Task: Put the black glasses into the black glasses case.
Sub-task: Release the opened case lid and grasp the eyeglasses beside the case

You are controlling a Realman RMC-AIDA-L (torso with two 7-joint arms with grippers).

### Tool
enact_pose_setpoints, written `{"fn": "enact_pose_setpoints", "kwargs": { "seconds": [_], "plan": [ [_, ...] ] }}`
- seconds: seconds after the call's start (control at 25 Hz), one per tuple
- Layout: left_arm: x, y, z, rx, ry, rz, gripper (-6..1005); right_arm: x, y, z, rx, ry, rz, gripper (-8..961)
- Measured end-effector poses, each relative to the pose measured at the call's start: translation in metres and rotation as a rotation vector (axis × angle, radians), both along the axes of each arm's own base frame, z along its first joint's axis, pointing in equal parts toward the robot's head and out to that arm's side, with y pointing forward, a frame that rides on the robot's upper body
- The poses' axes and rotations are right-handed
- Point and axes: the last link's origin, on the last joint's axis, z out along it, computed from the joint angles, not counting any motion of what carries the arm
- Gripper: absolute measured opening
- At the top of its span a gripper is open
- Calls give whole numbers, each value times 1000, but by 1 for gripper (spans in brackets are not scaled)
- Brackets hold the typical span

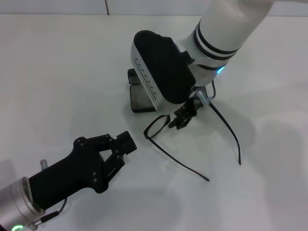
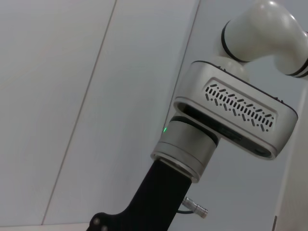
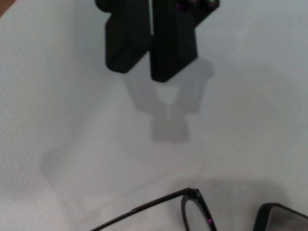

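in the head view, the thin black-framed oval-lens glasses [image 1: 159,126] lie open on the white matte table [image 1: 57,72], both slim temples trailing toward the robot, just beside the flat black hard-shell glasses case [image 1: 139,98], which sits open and is mostly hidden behind the right arm's wrist. the right gripper [image 1: 182,117] hangs low over the frame's bridge. the left gripper [image 1: 121,149] hovers nearby, its fingers nearly closed. the left wrist view shows only the right arm against a pale wall. in the right wrist view, the right gripper [image 3: 151,67] has its 2 pads pressed together, holding nothing, with the glasses [image 3: 192,204] apart from it. it likely must open before descending squarely over the frame.
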Motion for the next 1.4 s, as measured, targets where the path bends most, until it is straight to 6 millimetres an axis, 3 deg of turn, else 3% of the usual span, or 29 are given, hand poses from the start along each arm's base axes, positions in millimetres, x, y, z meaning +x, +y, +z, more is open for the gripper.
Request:
{"fn": "enact_pose_setpoints", "kwargs": {
  "seconds": [0.8, 1.24, 1.4],
  "plan": [
    [0, 3, -1, 7, -3, 15, 142, 24, 4, -4, 18, -38, -52, 662],
    [-1, 4, -5, 14, -24, 64, 145, 24, 1, -6, 9, -26, -47, 523],
    [-1, 4, -6, 16, -19, 66, 147, 26, -2, -7, 3, -6, -48, 336]
  ]
}}
